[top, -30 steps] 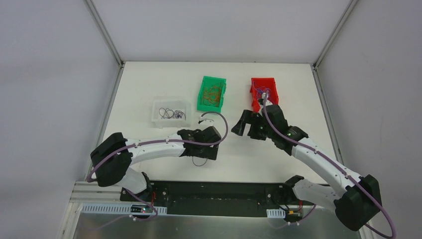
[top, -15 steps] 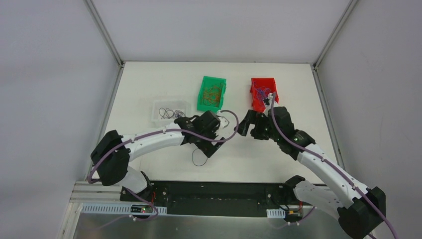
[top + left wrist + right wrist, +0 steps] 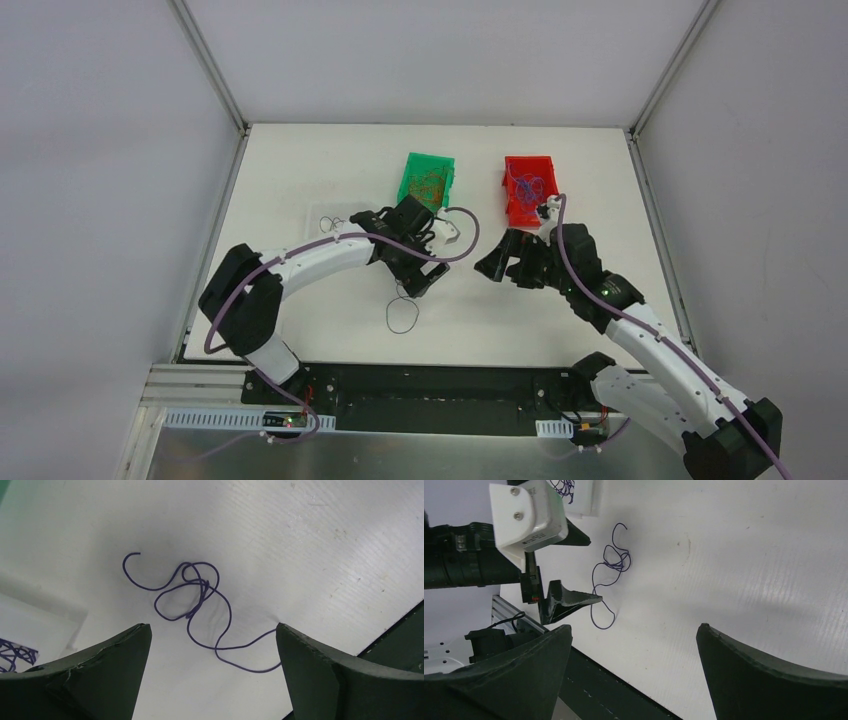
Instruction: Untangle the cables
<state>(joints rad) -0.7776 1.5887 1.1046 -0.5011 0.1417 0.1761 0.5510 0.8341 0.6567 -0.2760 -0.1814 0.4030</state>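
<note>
Within the last second the left hand (image 3: 211, 630) has swung from low in the top view up toward the middle. It now hangs spread wide and empty, looking down on the purple cable (image 3: 203, 586). That cable, 1 loose strand knotted on itself, lies bare on the tabletop (image 3: 300, 160) at the lower middle of the top view, touched by nothing. The right hand (image 3: 631, 630), likewise released and holding nothing, has barely moved and is still beside the red bin (image 3: 512, 205). The blue tangle (image 3: 530, 186) inside is in view, and the hand now faces the same strand from the right. The left arm now covers most of the clear bin (image 3: 322, 212). The green bin (image 3: 409, 178) sits at upper middle. My reading: both hands are lining up on 1 strand, so pulling its knot apart looks like the step in hand, with no grasp made yet.
</note>
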